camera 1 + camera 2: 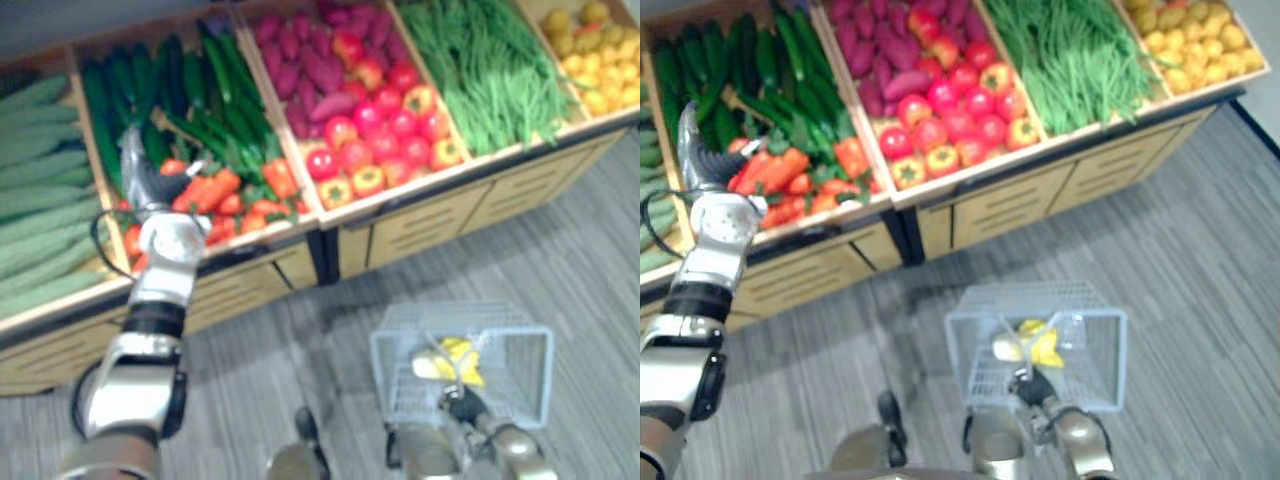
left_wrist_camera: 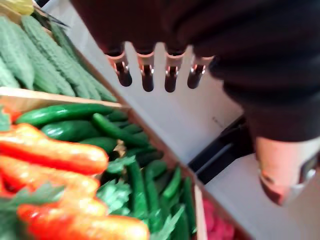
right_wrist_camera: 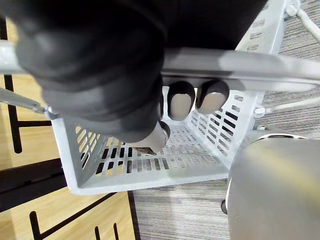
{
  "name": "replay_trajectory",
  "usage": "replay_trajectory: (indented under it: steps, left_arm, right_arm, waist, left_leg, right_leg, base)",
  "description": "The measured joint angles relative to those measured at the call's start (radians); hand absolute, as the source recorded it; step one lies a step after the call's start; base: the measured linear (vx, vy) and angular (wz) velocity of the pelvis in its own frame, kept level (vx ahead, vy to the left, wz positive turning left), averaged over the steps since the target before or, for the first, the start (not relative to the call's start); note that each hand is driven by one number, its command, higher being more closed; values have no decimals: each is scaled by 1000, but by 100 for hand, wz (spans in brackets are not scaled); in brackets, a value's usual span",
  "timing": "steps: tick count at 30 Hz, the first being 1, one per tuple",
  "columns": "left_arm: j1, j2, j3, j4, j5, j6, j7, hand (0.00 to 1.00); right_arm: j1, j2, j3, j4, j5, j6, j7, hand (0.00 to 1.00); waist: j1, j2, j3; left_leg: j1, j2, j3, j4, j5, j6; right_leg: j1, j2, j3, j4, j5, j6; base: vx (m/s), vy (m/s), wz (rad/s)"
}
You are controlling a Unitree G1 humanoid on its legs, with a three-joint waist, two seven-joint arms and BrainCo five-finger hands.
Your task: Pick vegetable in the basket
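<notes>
Grey carpet (image 1: 600, 250) beneath the basket (image 1: 532, 380), wooden stand (image 1: 420, 225) beyond

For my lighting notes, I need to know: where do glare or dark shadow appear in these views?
Left wrist view: bright highlights on the carrots, the left hand dark by contrast. Right wrist view: a pale sheen along the basket handle, the right hand dark around it. Eye views: even light over the stall.
</notes>
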Motion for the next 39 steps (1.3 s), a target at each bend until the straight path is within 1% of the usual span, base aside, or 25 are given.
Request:
replay_trajectory:
  steps: [2, 3, 4, 6, 7, 11, 13, 15, 17, 20, 21, 22, 24, 26, 27, 30, 32, 35, 37, 39]
  left_arm:
    - [-24, 0, -1, 14, 8, 19, -21, 0]
    - [-33, 0, -2, 28, 9, 25, -32, 0]
    - [-35, 0, -3, 30, 11, 33, -36, 0]
    - [-40, 0, -3, 49, 10, 61, -49, 0]
    - [-40, 0, -2, 54, 10, 67, -55, 0]
    - [-40, -1, -1, 82, 13, 98, -80, 0]
    - [-40, -1, -1, 86, 23, 106, -83, 0]
    - [-46, -1, -1, 99, 74, 106, -83, 0]
    - [-75, -2, 1, 123, 88, 108, -83, 0]
    - [-113, -2, 1, 155, 100, 116, -75, 0]
    - [-185, 1, 2, 201, 142, 131, -29, 0]
    - [-201, 3, 3, 209, 159, 140, -12, 0]
    - [-214, 3, 2, 218, 168, 147, 11, 0]
    - [-226, 7, 1, 220, 168, 158, 13, 0]
    - [-240, 20, -4, 224, 168, 166, 21, 100]
    - [-276, 53, -10, 236, 168, 170, 49, 100]
    - [-301, 71, -10, 235, 168, 176, 70, 100]
    - [-303, 87, -11, 235, 168, 189, 67, 100]
    - [-303, 88, -19, 235, 168, 189, 67, 100]
    - [-304, 89, -20, 234, 168, 185, 55, 100]
  right_arm:
    - [-31, -3, 14, -8, 23, 0, -2, 100]
    - [-39, -5, 25, -14, 27, -1, -3, 100]
    - [-39, -6, 25, -24, 30, -2, -5, 100]
    - [-52, -8, 26, -30, 33, -6, -6, 100]
    - [-56, -8, 26, -30, 33, -6, -6, 100]
    - [-71, -8, 26, -28, 33, -6, -6, 100]
    - [-81, -8, 26, -27, 33, -6, -5, 100]
    - [-98, -9, 26, -24, 33, 1, -5, 100]
    - [-110, -12, 26, -21, 38, 4, -4, 100]
    - [-144, -16, 26, 6, 64, 8, 0, 100]
    - [-188, -20, 27, 15, 70, 13, 7, 100]
    - [-202, -22, 29, 15, 71, 14, 8, 100]
    - [-221, -28, 33, 20, 71, 16, 9, 100]
    - [-231, -32, 42, 20, 71, 15, 9, 100]
    - [-237, -33, 51, 14, 71, 14, 10, 100]
    - [-249, -33, 65, 13, 72, 7, 10, 100]
    - [-258, -33, 66, 13, 75, 7, 11, 100]
    - [-266, -33, 68, 14, 78, 7, 10, 100]
    - [-266, -33, 68, 14, 78, 7, 10, 100]
    - [-268, -34, 68, 13, 78, 7, 10, 100]
  waist:
    - [-3, -19, 41]
    - [-3, -23, 50]
    - [-5, -23, 51]
    - [-11, -25, 76]
    - [-12, -26, 81]
    - [-17, -25, 88]
    - [-16, -27, 96]
    - [-17, -27, 102]
    - [-17, -27, 102]
    - [-20, -35, 107]
    - [-24, -51, 116]
    - [-27, -54, 118]
    - [-34, -57, 119]
    - [-40, -58, 120]
    - [-43, -62, 122]
    - [-51, -76, 128]
    - [-52, -79, 130]
    - [-52, -79, 130]
    - [-55, -79, 130]
    - [-64, -79, 130]
  left_leg:
    - [-11, 1, 2, 14, 0, 0]
    - [-24, 2, 4, 16, -1, 1]
    - [-34, 2, 4, 17, -1, 1]
    - [-47, 2, 6, 23, -1, 2]
    - [-48, 2, 6, 26, -1, 2]
    - [-76, 8, 11, 49, -5, 9]
    - [-79, 8, 14, 49, -5, 9]
    - [-90, 9, 20, 51, -5, 9]
    - [-107, 8, 22, 51, -3, 13]
    - [-125, 6, 24, 49, 2, 19]
    - [-155, 3, 27, 46, 8, 26]
    - [-165, 2, 26, 46, 10, 27]
    - [-174, -1, 25, 45, 10, 28]
    - [-179, -4, 26, 44, 10, 28]
    - [-186, -7, 28, 40, 13, 30]
    - [-203, -14, 29, 21, 28, 31]
    - [-213, -17, 28, 11, 36, 32]
    - [-213, -18, 28, 11, 36, 32]
    - [-214, -20, 27, 11, 36, 32]
    - [-214, -24, 28, 11, 36, 33]
  right_leg:
    - [-7, -1, 8, 2, 8, -6]
    - [-21, 0, 12, 2, 12, -7]
    - [-32, 0, 13, 2, 16, -8]
    - [-44, 0, 20, 1, 25, -9]
    - [-44, 0, 21, 1, 25, -10]
    - [-64, 3, 25, 1, 33, -13]
    - [-69, 4, 27, 1, 36, -12]
    - [-80, 3, 30, 0, 41, -12]
    - [-96, 2, 32, 0, 46, -12]
    - [-118, 1, 34, 0, 51, -11]
    - [-150, -1, 37, -2, 58, -10]
    - [-158, -2, 37, -2, 60, -9]
    - [-164, -5, 36, -5, 62, -6]
    - [-171, -8, 36, -5, 62, -6]
    - [-182, -10, 38, -4, 64, -4]
    - [-208, -13, 41, -9, 74, -7]
    - [-215, -14, 39, -18, 82, -7]
    - [-215, -15, 39, -20, 83, -7]
    - [-215, -18, 38, -20, 84, -5]
    - [-215, -22, 38, -20, 85, -3]
  base:
    - [-86, -17, -4]
    - [-88, -21, -7]
    - [-79, -25, -5]
    - [-54, -20, -5]
    - [-53, -17, -3]
    - [-46, -22, -3]
    - [-35, -15, -3]
    - [-51, -12, -5]
    - [-41, -7, -2]
    - [-10, -2, 0]
    - [0, 0, 0]
    - [2, -1, 3]
    - [25, 14, 5]
    - [13, 8, 2]
    - [0, 0, 0]
    - [0, 0, 0]
    - [12, -2, 4]
    - [0, 0, 0]
    - [0, 0, 0]
    - [0, 0, 0]
